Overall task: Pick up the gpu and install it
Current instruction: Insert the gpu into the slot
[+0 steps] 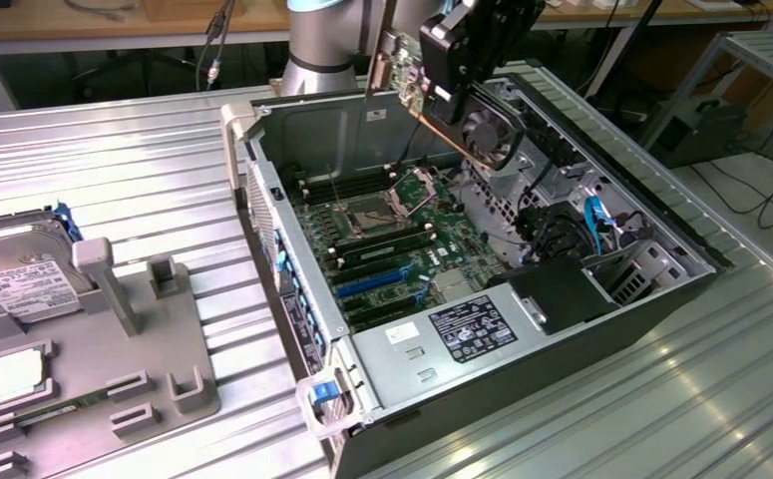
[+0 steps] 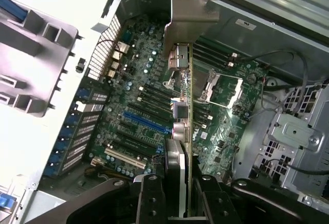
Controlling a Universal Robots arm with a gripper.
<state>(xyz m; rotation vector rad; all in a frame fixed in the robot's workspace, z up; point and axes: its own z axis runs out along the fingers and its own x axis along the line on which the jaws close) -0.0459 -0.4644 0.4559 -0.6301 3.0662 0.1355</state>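
At the wrist: gripper point(image 2: 180, 182) narrow, fingers point(image 2: 151, 196) clamped on either face of the gpu point(image 2: 182, 108), card held edge-on.
Gpu position: in the air over the open case point(image 1: 560, 369), above the motherboard point(image 2: 133, 95), not seated, no slot contact visible.
Gpu attitude: silvery bracket point(image 2: 187, 21) at the end away from the fingers; in the exterior view the card hangs tilted, not square to the board.
Below card: blue slot point(image 2: 146, 123) and black slots beside it sit off to one side of the card's edge, so I judge it not lined up yet.
Also near: CPU socket point(image 2: 223, 88), latch frame raised, on the card's other side.
Rear wall: blue-tabbed bracket openings point(image 2: 77, 131) along the case edge.
Further out: blue cable point(image 1: 596, 222) by the drive bay, well apart from the card.
Off the case: tray point(image 1: 94, 389) on the exterior view's left, with hard drive point(image 1: 14, 269) and processor chip point(image 1: 16, 374).
Risk 1: tilt carries into the slot, edge connector jams or rides one end high.
Risk 2: bracket tip catches the rear wall rather than dropping into its opening.
Risk 3: thin-edge grip, push force could make the card pivot or slip between the fingers.
Risk 4: drift toward the open socket, card corner strikes the latch.
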